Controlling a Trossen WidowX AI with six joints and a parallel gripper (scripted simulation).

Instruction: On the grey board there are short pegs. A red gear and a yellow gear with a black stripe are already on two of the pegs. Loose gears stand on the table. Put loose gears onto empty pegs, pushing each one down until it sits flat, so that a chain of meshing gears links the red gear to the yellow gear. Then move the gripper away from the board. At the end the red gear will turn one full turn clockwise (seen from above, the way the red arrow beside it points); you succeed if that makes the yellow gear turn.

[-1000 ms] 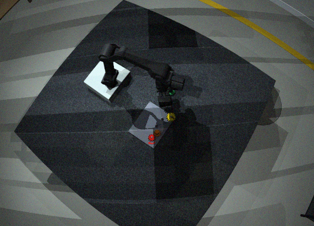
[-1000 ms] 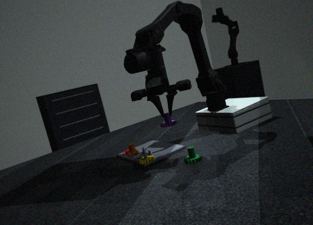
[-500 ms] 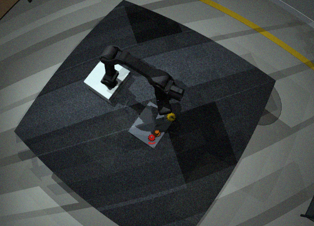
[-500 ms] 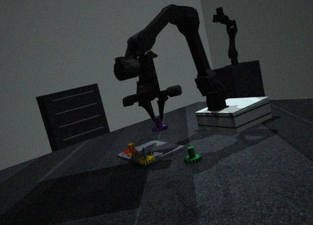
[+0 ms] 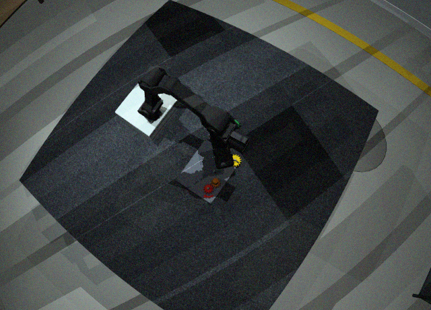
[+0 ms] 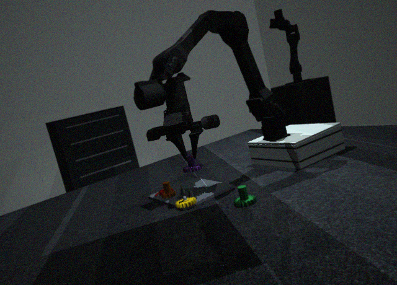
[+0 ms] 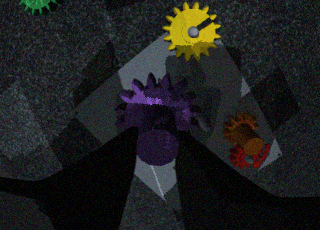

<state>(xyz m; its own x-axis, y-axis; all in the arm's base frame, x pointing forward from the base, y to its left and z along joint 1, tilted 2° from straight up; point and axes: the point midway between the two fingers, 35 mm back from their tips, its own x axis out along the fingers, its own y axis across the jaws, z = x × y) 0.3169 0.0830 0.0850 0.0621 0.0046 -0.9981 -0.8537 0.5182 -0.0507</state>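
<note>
pinching the purple gear [image 6: 192, 168] [image 7: 145, 97] by its fat knob with the tool [image 5: 223, 162] [image 6: 191, 157] [image 7: 158, 136]. up over the grey board [image 5: 194, 164] [image 6: 206, 198] [image 7: 145, 65], apart from it, teeth held out below the tips. held by the knob, likely to keep the teeth free and the hole ready for a peg. in the wrist view, from the tool: at about 1 o'clock, the yellow gear [image 5: 236, 160] [image 6: 185, 202] [image 7: 187, 27] with its black stripe, on its peg. at 3 o'clock, the orange gear [image 5: 215, 182] [image 6: 166, 192] [image 7: 242, 125], knob up, on the board right beside the red gear [image 5: 210, 188] [image 7: 240, 155], likely to take the turn from red. too dark to tell if flat or well meshed. at 11 o'clock, the green gear [image 5: 238, 123] [image 6: 244, 201] [image 7: 37, 1], off the board, likely a spare or a next link. next, probably: line up over an empty peg between orange and yellow, go down gently, push flat. a tilt or a bump could spoil the fit.

under all this, a dark table [image 5: 174, 230] [image 6: 288, 227] with dim stripes and black shadows. a bright white block [image 5: 132, 108] [image 6: 316, 129] under the arm. farther off, plain grey walls [image 6: 96, 35], a dark slatted panel [image 6: 92, 144], and a yellow line [image 5: 330, 28] on the floor at about 1 o'clock in the top view.
</note>
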